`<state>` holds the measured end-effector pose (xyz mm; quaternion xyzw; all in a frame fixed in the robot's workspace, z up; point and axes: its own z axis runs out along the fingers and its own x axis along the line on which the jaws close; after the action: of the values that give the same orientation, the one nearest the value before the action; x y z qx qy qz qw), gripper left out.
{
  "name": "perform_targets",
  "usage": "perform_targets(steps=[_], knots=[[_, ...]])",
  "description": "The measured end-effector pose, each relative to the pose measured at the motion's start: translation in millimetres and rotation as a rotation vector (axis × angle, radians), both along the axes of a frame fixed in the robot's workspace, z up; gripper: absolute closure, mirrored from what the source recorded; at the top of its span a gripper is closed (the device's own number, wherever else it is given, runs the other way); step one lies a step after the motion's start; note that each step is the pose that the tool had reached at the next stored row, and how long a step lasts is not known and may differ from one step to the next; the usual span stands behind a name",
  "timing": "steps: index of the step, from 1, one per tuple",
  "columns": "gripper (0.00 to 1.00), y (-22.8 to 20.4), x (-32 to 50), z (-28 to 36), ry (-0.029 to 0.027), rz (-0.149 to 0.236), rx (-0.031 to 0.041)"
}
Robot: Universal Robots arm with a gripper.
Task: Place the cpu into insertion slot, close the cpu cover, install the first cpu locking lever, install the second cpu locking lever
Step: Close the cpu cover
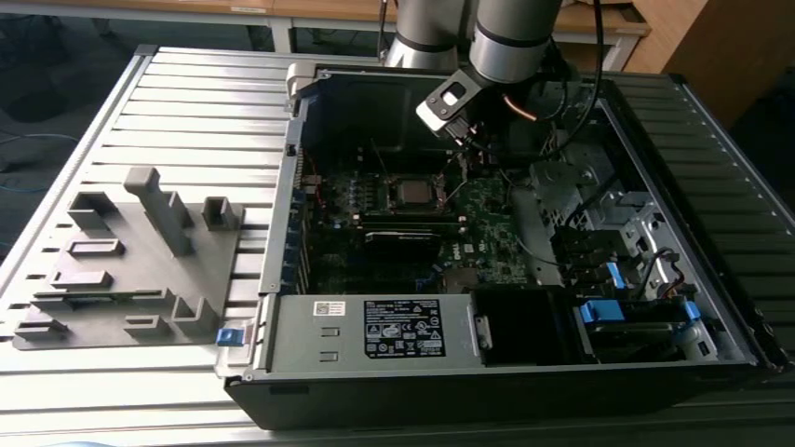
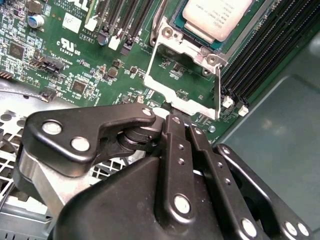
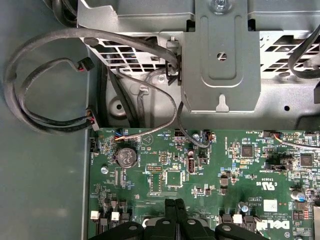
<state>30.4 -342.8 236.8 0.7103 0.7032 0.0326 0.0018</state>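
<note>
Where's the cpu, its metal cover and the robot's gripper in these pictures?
cpu (image 2: 217, 17): second wrist view, on its silver-grey top.
cpu cover (image 2: 190, 47): second wrist view, on the frame bar nearest the cpu.
gripper (image 3: 176, 204): first wrist view, between its two black fingertips.

On my feed I see a ribbed grey metal tabletop (image 1: 186, 112). An open desktop computer case (image 1: 472, 396) lies on its side on it. Just beside the case, toward the exterior view's left, sits a grey fixture plate (image 1: 125, 279) with upright posts.
</note>
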Motion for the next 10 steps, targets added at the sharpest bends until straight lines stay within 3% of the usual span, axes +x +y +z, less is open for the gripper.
perform_targets(steps=[5,10], knots=[[0.89,0.0,-1.5,0.0,-0.0002,0.0,0.0],[0.89,-0.3,-11.0,0.0,-0.0055,0.0,0.0003]])
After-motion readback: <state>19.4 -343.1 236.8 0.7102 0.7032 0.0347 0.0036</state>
